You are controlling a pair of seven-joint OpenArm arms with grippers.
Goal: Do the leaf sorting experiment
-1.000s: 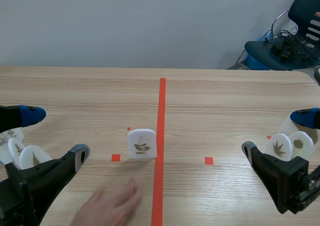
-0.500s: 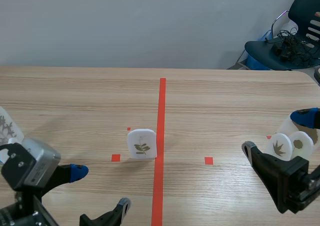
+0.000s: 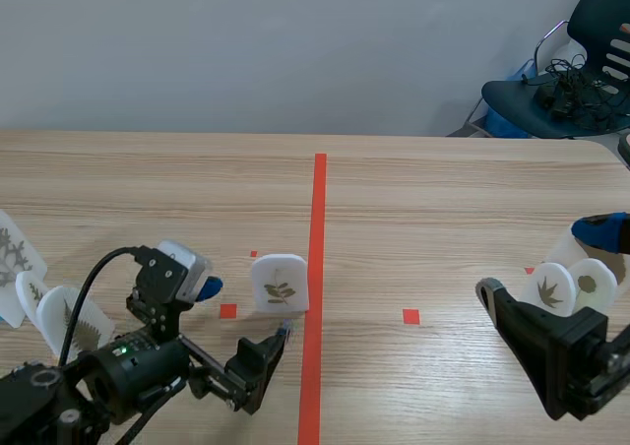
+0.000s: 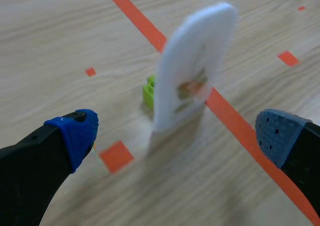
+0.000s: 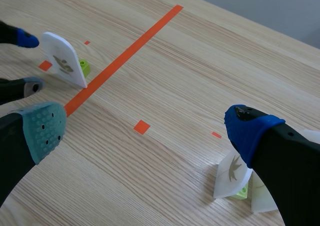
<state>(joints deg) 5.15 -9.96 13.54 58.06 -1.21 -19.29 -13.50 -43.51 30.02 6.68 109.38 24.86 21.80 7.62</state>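
Light wood table [image 3: 443, 199] w/ orange-red tape line [image 3: 318, 228] down the middle. Centre leaf card [image 3: 280, 284] stood upright on a green base [image 4: 148, 92], just left of the line. Left card cluster [image 3: 67, 319] & right card cluster [image 3: 568, 286] stood nr opposite edges.

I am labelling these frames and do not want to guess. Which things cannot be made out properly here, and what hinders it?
Middle leaf card: blurred in the left wrist view; its leaf cannot be read.
Green base: same view, mostly hidden behind that card.
Right-side cards: right wrist view, partly covered by the right jaws.
Left-side cards: scene view, crossed by the left arm's cable; prints too small.
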